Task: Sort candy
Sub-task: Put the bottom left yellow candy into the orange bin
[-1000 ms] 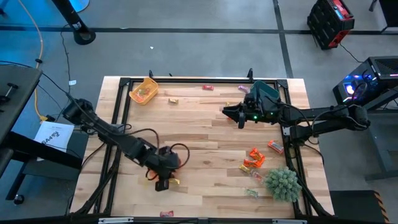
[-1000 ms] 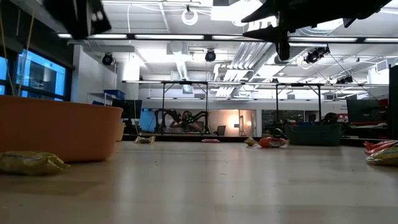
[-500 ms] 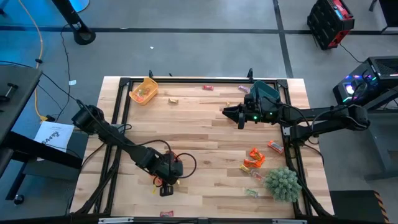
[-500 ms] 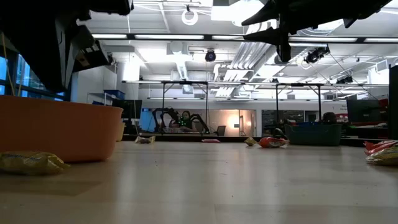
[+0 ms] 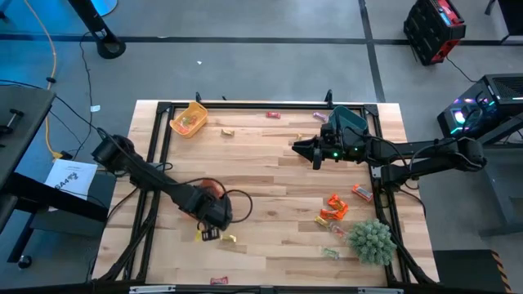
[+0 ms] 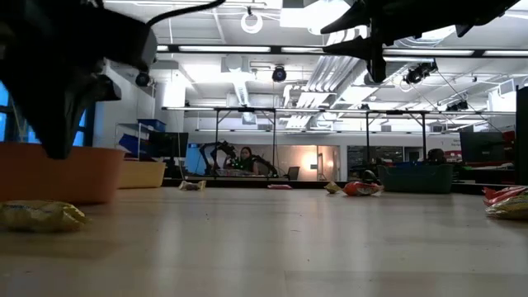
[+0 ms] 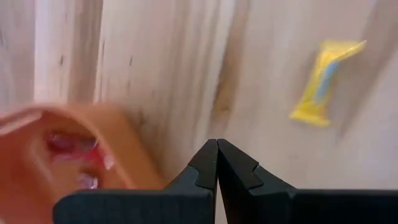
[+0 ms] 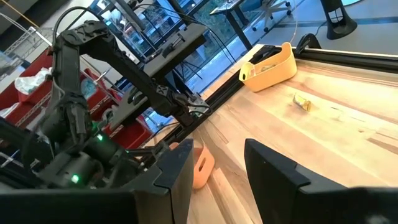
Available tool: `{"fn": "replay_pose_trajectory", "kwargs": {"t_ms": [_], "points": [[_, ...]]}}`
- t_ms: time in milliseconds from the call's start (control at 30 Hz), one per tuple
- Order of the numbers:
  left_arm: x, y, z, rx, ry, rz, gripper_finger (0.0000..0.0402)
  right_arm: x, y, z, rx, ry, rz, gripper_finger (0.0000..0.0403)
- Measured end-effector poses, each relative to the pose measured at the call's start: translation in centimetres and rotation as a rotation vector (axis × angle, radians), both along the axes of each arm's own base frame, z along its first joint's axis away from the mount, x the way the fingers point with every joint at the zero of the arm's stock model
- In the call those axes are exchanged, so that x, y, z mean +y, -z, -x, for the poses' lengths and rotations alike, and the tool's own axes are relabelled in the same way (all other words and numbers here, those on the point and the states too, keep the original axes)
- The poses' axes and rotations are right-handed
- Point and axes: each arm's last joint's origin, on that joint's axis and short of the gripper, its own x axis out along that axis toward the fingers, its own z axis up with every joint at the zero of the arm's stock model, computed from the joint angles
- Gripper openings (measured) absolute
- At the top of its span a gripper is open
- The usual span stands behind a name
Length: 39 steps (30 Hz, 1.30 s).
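Left tool (image 7: 217, 163): over the table's (image 5: 270, 175) near-left part; fingers shut tip to tip, gripping nothing.
Nearest candy: yellow sweet (image 7: 324, 83), lying on bare wood just beside the left tool; in the overhead view at about 5 o'clock from it (image 5: 230, 238).
Long axis: tilted in the wrist view; the tool likely needs turning across it.
Orange tray (image 7: 93, 149): right beside the left tool, sweets inside.
Right tool (image 5: 315, 152): waiting far right, fingers apart, empty; well apart from this sweet.
Nearer arm: left.

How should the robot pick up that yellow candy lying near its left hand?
Probably from straight above, fingers closing across the narrow middle of the yellow candy. It lies flat on the table with bare wood all round, and the wrapper is long and thin.
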Motion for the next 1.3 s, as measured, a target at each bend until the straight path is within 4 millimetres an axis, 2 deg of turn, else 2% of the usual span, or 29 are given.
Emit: {"fn": "replay_pose_trajectory", "kwargs": {"t_ms": [167,267,467,667,800,900,1000,1067,1133,1233,1300], "points": [[-1.8,-1.2,-1.5,-0.198,0.028,0.193,0.0006,0.0,0.0,0.0,-0.001,0.000,-0.001,0.0138],[-3.2,-1.1,-1.9,-0.267,0.066,0.247,0.0026,0.0,0.0,0.0,-0.001,0.001,-0.003,0.0138],[-5.2,0.6,-1.7,-0.258,0.134,0.222,0.0099,0.0,0.2,0.0,0.016,0.001,-0.005,0.0138],[-5.4,2.4,-1.7,-0.227,0.129,0.111,0.0174,0.0,0.6,0.1,0.065,-0.003,-0.011,0.0138],[-5.4,3.7,-2.0,-0.207,0.136,0.062,0.0202,0.1,0.8,0.1,0.081,-0.011,-0.014,0.0138],[-5.6,5.2,-2.1,-0.154,0.151,0.061,0.0209,0.1,0.8,0.2,0.084,-0.011,-0.014,0.0138],[-5.7,5.8,-2.2,-0.120,0.166,0.074,0.0203,0.1,0.8,0.2,0.084,-0.012,-0.015,0.0138],[-5.5,5.8,-2.1,-0.102,0.149,0.050,0.0181,0.1,0.8,0.2,0.084,-0.012,-0.015,0.0138],[-4.8,5.2,-2.0,-0.088,0.103,0.041,0.0135,0.1,0.8,0.2,0.086,-0.013,-0.015,0.0138],[-3.3,3.8,-1.2,-0.033,0.055,0.025,0.0039,0.1,0.8,0.2,0.087,-0.013,-0.015,0.0138],[-2.4,1.9,-1.0,-0.071,0.016,0.024,0.0016,0.1,0.8,0.2,0.087,-0.013,-0.015,0.0138]]}}
